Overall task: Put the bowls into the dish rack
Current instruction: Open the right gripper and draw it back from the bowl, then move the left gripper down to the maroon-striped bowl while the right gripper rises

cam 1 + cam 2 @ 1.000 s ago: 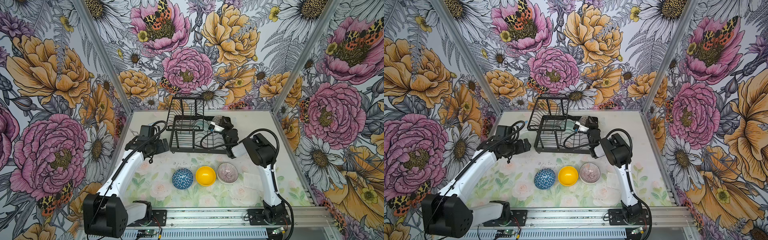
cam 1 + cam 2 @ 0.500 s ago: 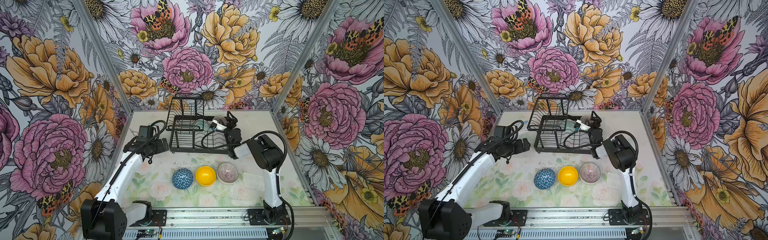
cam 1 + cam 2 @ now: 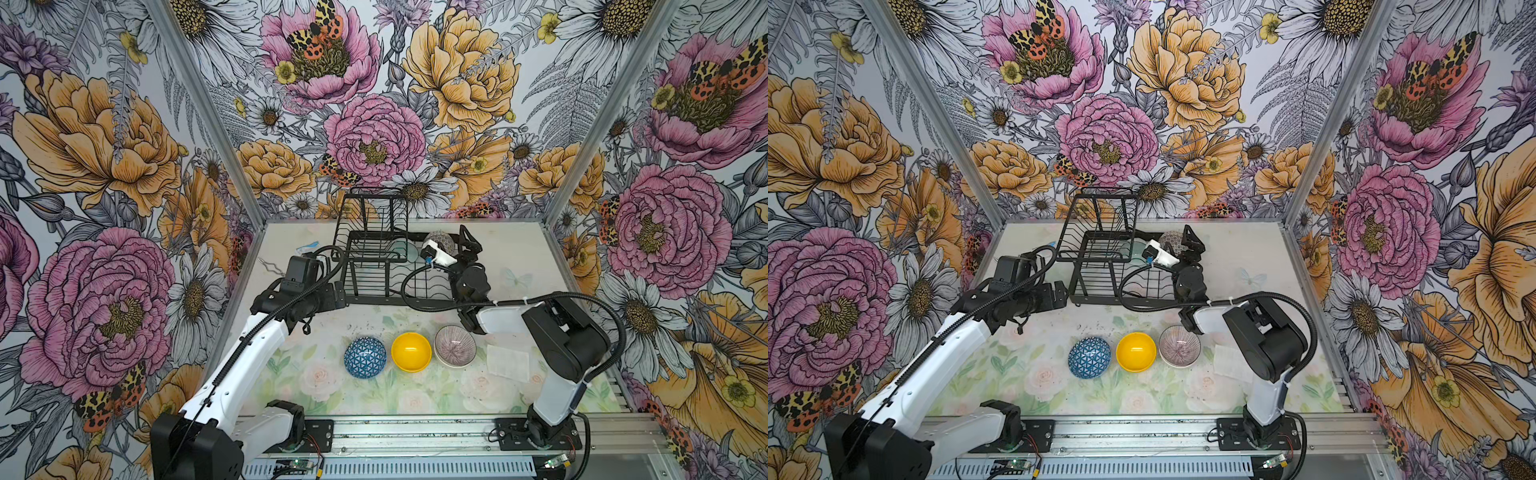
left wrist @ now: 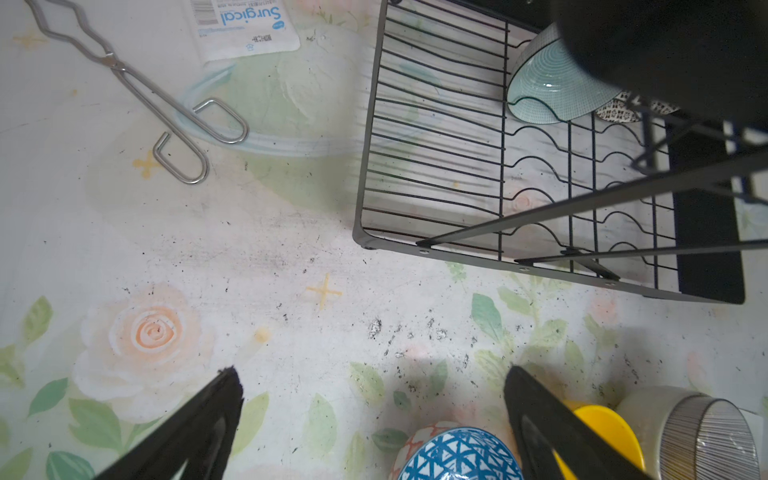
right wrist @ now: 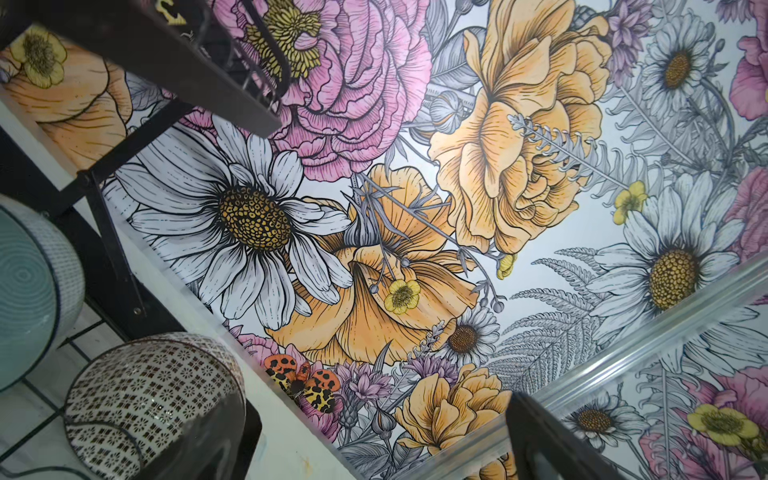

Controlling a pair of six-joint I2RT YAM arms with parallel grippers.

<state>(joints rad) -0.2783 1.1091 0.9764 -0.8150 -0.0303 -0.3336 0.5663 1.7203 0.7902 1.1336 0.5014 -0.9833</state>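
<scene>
- Left jaws and right jaws are spread wide, empty.
- Teal bowl [image 3: 405, 251] is racked; blue bowl [image 3: 365, 357], yellow bowl [image 3: 411, 351], pink bowl [image 3: 455, 345] are left at dish rack's [image 3: 387, 276] six o'clock.
- Judged slick, breakable — rims are best pinched.

Left arm [image 3: 249, 361]: extends from its base toward the dish rack [image 3: 376, 296]; forearm ends at the rack's front-left corner.
Left wrist [image 3: 299, 291]: beside the rack's front-left corner, camera facing down.
Left gripper [image 4: 372, 376]: jaws spread wide, nothing between them, just in front of the rack's front-left corner.
Right arm [image 3: 565, 340]: elbow folded in front of and to the right of the rack; forearm runs back to the rack's front-right corner.
Right wrist [image 3: 469, 282]: at the rack's right end, pitched upward.
Right gripper [image 5: 382, 409]: jaws spread wide at the rack's far-right corner; one finger [image 5: 195, 440] is blurred, so contact cannot be confirmed.
</scene>
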